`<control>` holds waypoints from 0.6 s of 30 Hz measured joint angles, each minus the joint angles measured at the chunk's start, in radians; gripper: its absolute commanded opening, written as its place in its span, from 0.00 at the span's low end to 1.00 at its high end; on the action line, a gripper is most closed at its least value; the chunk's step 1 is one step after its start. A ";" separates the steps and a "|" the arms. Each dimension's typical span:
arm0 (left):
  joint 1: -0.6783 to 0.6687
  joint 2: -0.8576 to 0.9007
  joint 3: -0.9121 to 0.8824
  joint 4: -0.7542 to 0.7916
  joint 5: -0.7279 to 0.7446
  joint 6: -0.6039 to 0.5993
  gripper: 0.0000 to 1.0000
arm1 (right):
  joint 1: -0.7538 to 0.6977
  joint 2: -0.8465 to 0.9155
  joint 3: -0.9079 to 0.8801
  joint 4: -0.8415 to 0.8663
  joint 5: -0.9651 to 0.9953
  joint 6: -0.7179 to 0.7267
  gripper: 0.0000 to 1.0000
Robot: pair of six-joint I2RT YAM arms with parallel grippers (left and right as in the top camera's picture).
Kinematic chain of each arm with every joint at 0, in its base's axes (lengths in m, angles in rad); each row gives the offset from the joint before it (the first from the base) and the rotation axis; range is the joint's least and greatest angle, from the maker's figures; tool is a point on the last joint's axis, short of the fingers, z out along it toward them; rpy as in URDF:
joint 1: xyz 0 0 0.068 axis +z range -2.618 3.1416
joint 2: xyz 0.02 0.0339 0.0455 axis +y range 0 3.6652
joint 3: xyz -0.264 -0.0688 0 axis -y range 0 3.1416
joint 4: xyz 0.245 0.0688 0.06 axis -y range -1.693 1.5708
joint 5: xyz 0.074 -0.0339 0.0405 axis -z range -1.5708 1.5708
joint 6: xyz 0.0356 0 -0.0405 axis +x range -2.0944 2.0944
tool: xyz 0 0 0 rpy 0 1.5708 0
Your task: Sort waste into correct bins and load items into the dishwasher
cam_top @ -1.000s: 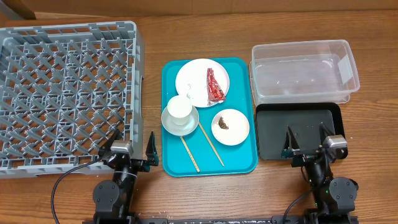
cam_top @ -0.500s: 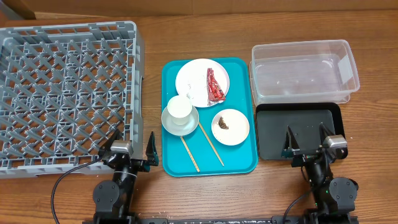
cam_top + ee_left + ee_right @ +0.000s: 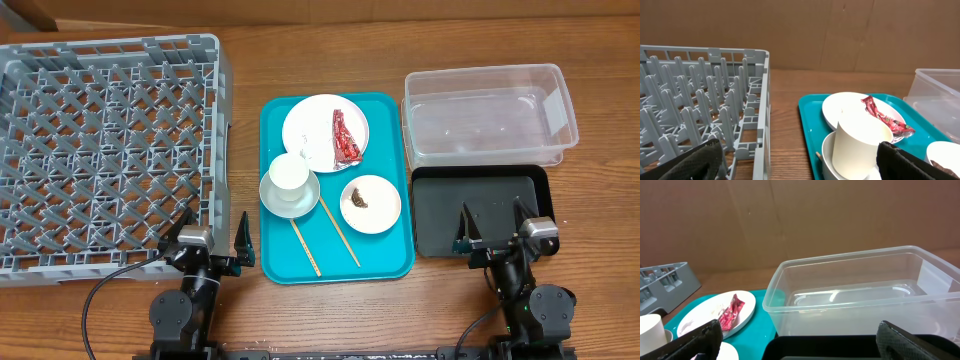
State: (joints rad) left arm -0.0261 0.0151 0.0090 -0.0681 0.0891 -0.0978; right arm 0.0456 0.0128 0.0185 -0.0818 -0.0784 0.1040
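Note:
A teal tray [image 3: 280, 262] holds a large white plate [image 3: 312, 125] with a red-and-white wrapper [image 3: 345, 137] and rice grains, a white cup [image 3: 290, 173] inside a grey-white bowl [image 3: 272, 195], a small dish [image 3: 382, 210] with a brown scrap [image 3: 358, 197], and two chopsticks [image 3: 338, 231]. The grey dish rack [image 3: 105, 150] is at the left. The clear tub [image 3: 490, 115] and black tray [image 3: 480, 205] are at the right. My left gripper [image 3: 212, 240] is open and empty at the rack's front corner. My right gripper [image 3: 492, 232] is open and empty over the black tray's front edge.
The left wrist view shows the rack [image 3: 705, 105], cup [image 3: 857, 142] and wrapper [image 3: 885, 120]. The right wrist view shows the tub [image 3: 855, 297], black tray [image 3: 830, 347] and plate [image 3: 710, 310]. A cardboard wall stands behind the table.

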 measured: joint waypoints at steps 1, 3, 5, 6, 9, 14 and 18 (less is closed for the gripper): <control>0.000 0.000 0.000 0.000 0.000 0.000 1.00 | 0.000 0.000 0.000 0.000 0.000 0.000 1.00; 0.000 0.000 0.000 0.000 0.000 0.000 1.00 | 0.000 0.000 0.000 0.000 0.000 0.000 1.00; 0.000 0.000 0.000 0.000 0.000 0.000 1.00 | 0.000 0.000 0.000 0.000 0.000 0.000 1.00; 0.000 0.000 0.000 0.000 0.000 0.000 1.00 | 0.000 0.000 0.000 0.000 0.000 0.000 1.00; 0.000 0.000 0.000 0.000 0.000 -0.002 1.00 | 0.000 0.000 0.000 0.000 0.000 0.000 1.00; 0.000 0.000 0.000 -0.001 -0.004 -0.024 1.00 | 0.000 0.000 0.000 0.000 0.000 0.029 1.00; 0.000 0.000 0.003 -0.016 -0.008 -0.035 1.00 | 0.000 0.000 0.000 -0.015 0.000 0.079 1.00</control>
State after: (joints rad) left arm -0.0261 0.0151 0.0124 -0.0841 0.0807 -0.1333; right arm 0.0456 0.0132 0.0185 -0.0971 -0.0784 0.1829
